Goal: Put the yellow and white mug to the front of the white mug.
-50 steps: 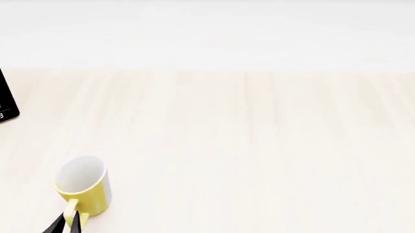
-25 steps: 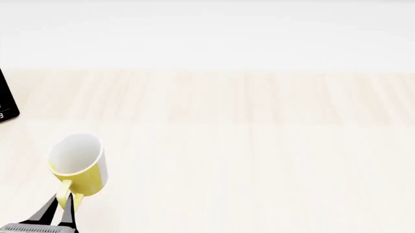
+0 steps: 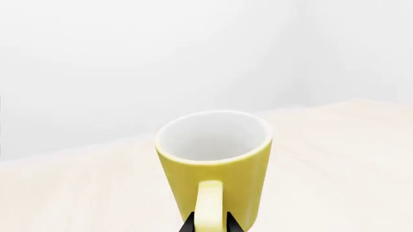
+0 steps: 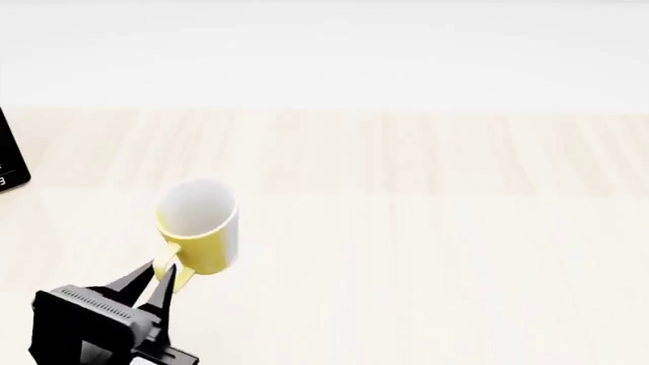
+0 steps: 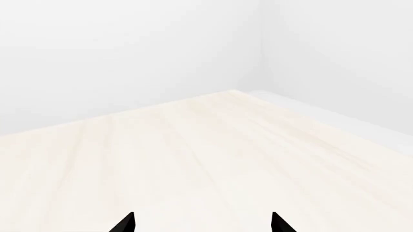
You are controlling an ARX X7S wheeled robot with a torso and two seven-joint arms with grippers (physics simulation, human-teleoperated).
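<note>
Over the worktop, left of centre: yellow mug held up by its handle, mouth tipped toward the far wall in the head view.
Worktop: pale wood grain, running back to a plain white wall.
Left gripper: clamped on the mug's yellow loop handle — a black finger on each side of it, seen in both the head and left wrist views.
Mug, wrist view: yellow outside, white inside, handle facing the camera, gripper tips just showing at either side of the handle's base.
Mug, head view: a white patch runs down its right flank; whether its base touches the worktop cannot be told.
Right gripper: spread wide, two black fingertips well apart at the frame's edge, nothing between them — bare wood beyond.
White mug: not seen in any view.
Black object: flat dark shape at the head view's left edge, cut off by the frame, well apart from the mug.
</note>
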